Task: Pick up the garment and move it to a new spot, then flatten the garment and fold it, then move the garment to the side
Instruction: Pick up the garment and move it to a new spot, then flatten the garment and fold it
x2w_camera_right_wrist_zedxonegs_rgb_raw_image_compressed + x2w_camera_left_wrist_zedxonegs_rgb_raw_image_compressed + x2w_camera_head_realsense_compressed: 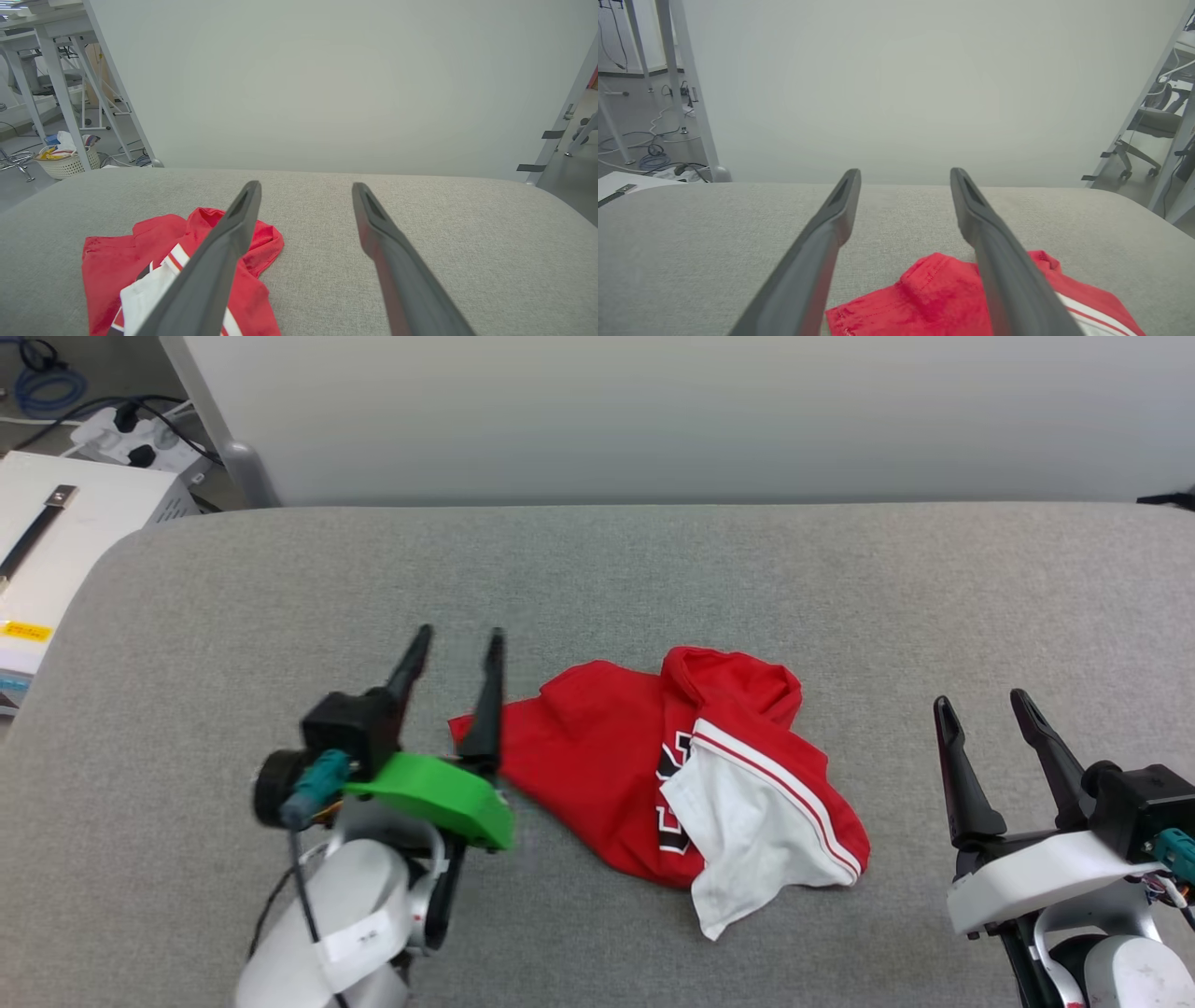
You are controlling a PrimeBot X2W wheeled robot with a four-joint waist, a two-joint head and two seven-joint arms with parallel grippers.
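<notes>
Garment point(597, 770) print crumpled, unreadable; no legible text.

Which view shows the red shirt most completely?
The head view: the whole shirt lies on the grey cushion. The left wrist view cuts most of it off; in the right wrist view a jaw hides part.

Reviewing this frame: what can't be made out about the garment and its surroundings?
Head view: the garment is crumpled; its white sleeve covers most of the black chest print, so it's unreadable.
Left wrist view: the bottom edge and a finger of the left gripper cut off the garment.
Right wrist view: the basket's contents are too small to identify.
</notes>
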